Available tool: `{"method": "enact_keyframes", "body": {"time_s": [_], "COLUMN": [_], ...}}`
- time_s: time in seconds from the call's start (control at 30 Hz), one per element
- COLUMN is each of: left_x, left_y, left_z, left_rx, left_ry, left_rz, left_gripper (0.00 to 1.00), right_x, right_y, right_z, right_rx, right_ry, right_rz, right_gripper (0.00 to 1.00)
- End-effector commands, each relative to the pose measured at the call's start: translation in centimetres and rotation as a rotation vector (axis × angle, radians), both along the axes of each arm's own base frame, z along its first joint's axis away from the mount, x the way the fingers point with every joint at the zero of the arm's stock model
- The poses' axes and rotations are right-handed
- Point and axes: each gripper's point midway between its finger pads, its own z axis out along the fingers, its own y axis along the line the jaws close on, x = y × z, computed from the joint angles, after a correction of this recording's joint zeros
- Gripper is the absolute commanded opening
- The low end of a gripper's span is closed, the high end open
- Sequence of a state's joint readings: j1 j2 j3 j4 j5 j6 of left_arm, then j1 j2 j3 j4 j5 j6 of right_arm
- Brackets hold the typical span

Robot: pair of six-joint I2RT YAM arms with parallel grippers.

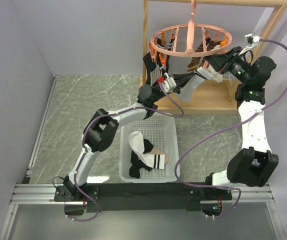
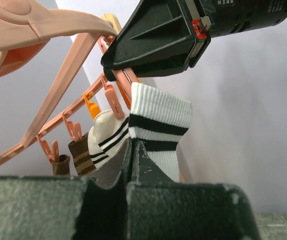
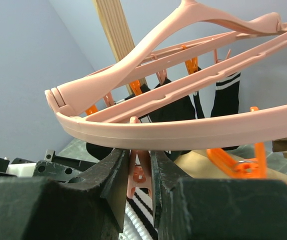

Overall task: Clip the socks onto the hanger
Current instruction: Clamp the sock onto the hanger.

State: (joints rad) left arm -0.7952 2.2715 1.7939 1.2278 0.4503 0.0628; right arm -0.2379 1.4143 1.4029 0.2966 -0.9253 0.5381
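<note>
The pink ring hanger (image 1: pixel 191 42) hangs from the wooden rack. My left gripper (image 2: pixel 132 143) is shut on a white sock with black stripes (image 2: pixel 161 117) and holds its cuff up under the rim. In the top view this sock (image 1: pixel 199 82) stretches from the left gripper (image 1: pixel 189 79) toward the right gripper (image 1: pixel 218 62). My right gripper (image 3: pixel 141 157) is shut on a pink clip (image 3: pixel 142 175) just below the hanger's rim (image 3: pixel 183 132), squeezing it. From the left wrist view, the right gripper's black body (image 2: pixel 158 40) sits directly above the sock's cuff.
Other socks hang from clips: a brown striped one (image 2: pixel 81 155), a white one (image 2: pixel 106 132) and black ones (image 3: pixel 173 107). A white basket (image 1: pixel 171 135) between the arms holds more socks (image 1: pixel 146 155). The light wooden rack (image 1: pixel 211 102) stands behind.
</note>
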Motion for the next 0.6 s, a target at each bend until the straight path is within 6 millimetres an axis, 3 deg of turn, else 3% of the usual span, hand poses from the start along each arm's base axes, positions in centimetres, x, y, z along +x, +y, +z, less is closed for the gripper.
{"method": "enact_keyframes", "body": {"time_s": [0.0, 0.27, 0.57], "left_x": [-0.72, -0.71, -0.71], "left_y": [0.11, -0.02, 0.27], "left_z": [0.14, -0.52, 0.07], "left_rx": [-0.018, -0.009, -0.033], "left_ry": [-0.039, -0.039, -0.051], "left_rz": [-0.029, -0.032, -0.027], "left_gripper": [0.0, 0.01, 0.01], "right_x": [-0.79, -0.52, -0.33], "right_y": [0.44, 0.34, 0.45], "right_z": [3.75, 3.99, 3.35], "right_rx": [-0.021, -0.023, -0.021], "right_ry": [-0.12, -0.119, -0.109], "right_rz": [0.002, 0.003, 0.014], "right_gripper": [0.0, 0.0, 0.0]}}
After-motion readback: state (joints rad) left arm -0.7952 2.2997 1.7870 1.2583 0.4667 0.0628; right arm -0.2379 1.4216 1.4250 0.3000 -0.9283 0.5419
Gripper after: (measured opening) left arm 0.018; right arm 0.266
